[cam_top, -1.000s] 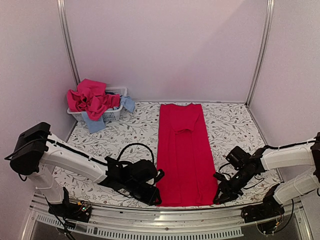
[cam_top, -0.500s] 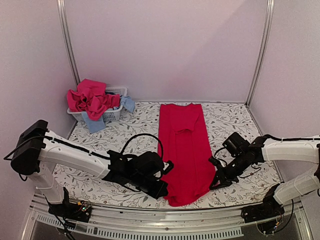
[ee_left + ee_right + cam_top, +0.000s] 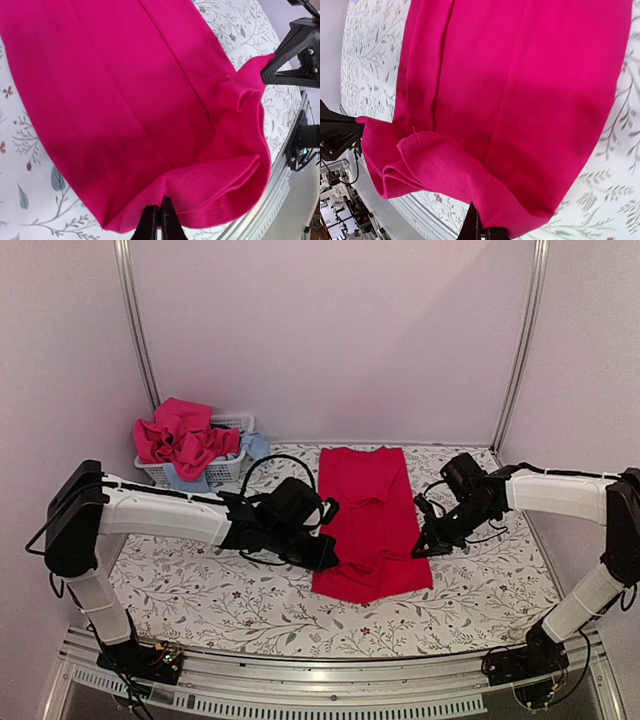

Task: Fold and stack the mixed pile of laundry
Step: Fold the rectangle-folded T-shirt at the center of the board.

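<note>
The mixed laundry pile [image 3: 185, 440] is heaped in the white slatted basket [image 3: 228, 468] at the upper left of the top view, back by the wall. It's mostly pink-magenta stuff spilling over the rim, with a light blue cloth [image 3: 257, 446] hanging off the right side. One piece is out of the basket: a long red garment [image 3: 365, 510] laid out in the middle of the frame on the flowery table cover [image 3: 200, 585], with its near end raised and doubled over toward the back. On the near left corner of it the left gripper [image 3: 326, 558] is clamped, and the right gripper [image 3: 421, 548] is pinched on the near right corner. Both wrist views show the fingers squeezed tight with the hem caught between them, and the lifted edge sags a bit between the two. The left arm stretches across the lower left of the frame, in front of the basket
</note>
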Controlling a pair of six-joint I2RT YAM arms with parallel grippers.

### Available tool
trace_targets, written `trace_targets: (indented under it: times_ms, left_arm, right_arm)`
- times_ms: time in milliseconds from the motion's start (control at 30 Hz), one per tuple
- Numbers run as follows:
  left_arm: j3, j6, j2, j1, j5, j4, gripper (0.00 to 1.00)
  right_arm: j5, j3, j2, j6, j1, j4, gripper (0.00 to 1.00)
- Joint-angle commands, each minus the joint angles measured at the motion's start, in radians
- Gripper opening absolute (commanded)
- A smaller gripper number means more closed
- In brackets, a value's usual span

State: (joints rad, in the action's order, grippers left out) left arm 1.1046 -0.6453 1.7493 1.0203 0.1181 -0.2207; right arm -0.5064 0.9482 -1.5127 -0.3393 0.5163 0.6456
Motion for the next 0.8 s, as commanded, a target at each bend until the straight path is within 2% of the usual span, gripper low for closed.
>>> trace_targets:
  times_ms: [0, 367, 567, 767]
  left_arm:
    - [0.115, 0.08, 0.104, -0.083, -0.022, 0.003, 0.0]
    - [0.445, 0.162, 0.361, -0.306, -0.053, -0.015, 0.0]
    - [0.55, 0.182, 0.47, -0.365, 0.0, 0.01, 0.0]
    - [0.638, 0.189, 0.552, -0.394, 0.034, 0.01, 0.0]
  right_arm:
    - [0.031, 0.134, -0.124, 0.085, -0.07, -0.039, 0.0]
    - [0.018, 0.507, -0.46, 0.147, -0.205, -0.053, 0.0]
    - [0.006, 0.676, -0.608, 0.14, -0.215, -0.062, 0.0]
    - [0.012, 0.741, -0.696, 0.14, -0.225, -0.052, 0.0]
